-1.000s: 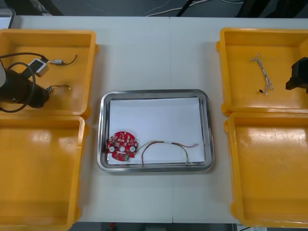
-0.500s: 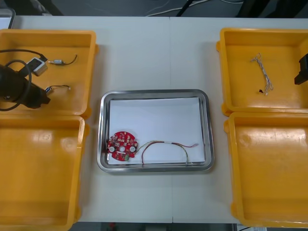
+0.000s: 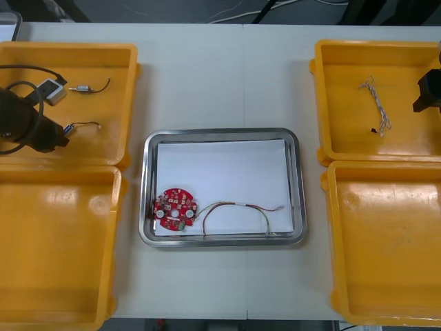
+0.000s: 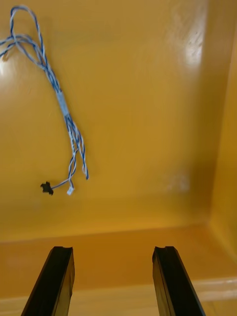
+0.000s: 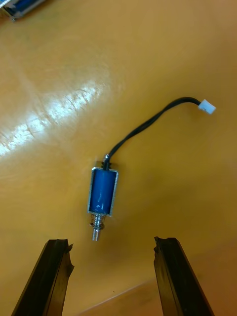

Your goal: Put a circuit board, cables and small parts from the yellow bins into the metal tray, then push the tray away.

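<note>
A small blue metal part (image 5: 102, 195) with a black lead lies on the floor of the far left yellow bin (image 3: 103, 48), just ahead of my open left gripper (image 5: 112, 242) and between the lines of its fingers. From above, that part (image 3: 81, 126) lies just right of the left gripper (image 3: 62, 136). My right gripper (image 4: 111, 249) is open over the far right bin (image 3: 344, 48), short of a twisted blue and white cable (image 4: 64, 106). The metal tray (image 3: 220, 132) holds a red circuit board (image 3: 175, 208) and a red and yellow cable (image 3: 238, 210).
A second small metal part (image 3: 86, 88) with a lead lies farther back in the far left bin. The near left bin (image 3: 62, 310) and near right bin (image 3: 386, 310) flank the tray. The right gripper (image 3: 424, 100) shows at the right edge.
My left gripper has opened and the left arm has shifted a little over the small part. The right gripper has drifted slightly toward the table's far side.
</note>
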